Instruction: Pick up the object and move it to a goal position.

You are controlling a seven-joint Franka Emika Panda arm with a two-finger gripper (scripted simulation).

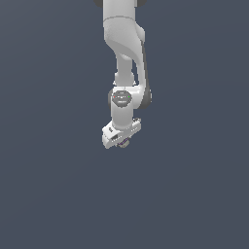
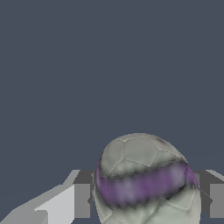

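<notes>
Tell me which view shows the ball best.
The wrist view. There the ball fills much of the frame between the fingers, so its grey-white panels and purple band are plain. In the exterior view it is only a small grey-beige lump peeking out under the white gripper, with only a bit of its purple band showing.

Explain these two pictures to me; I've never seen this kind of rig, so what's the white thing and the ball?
These are simulator renders. The exterior view shows one white robot arm reaching down over a plain grey surface. At its tip sits the gripper, with a tiny ball just visible beneath. The wrist view, from a camera on the arm, shows that ball close up: grey-white with a purple band, sitting between the two fingers, which appear closed against it. Nothing else is visible.
</notes>
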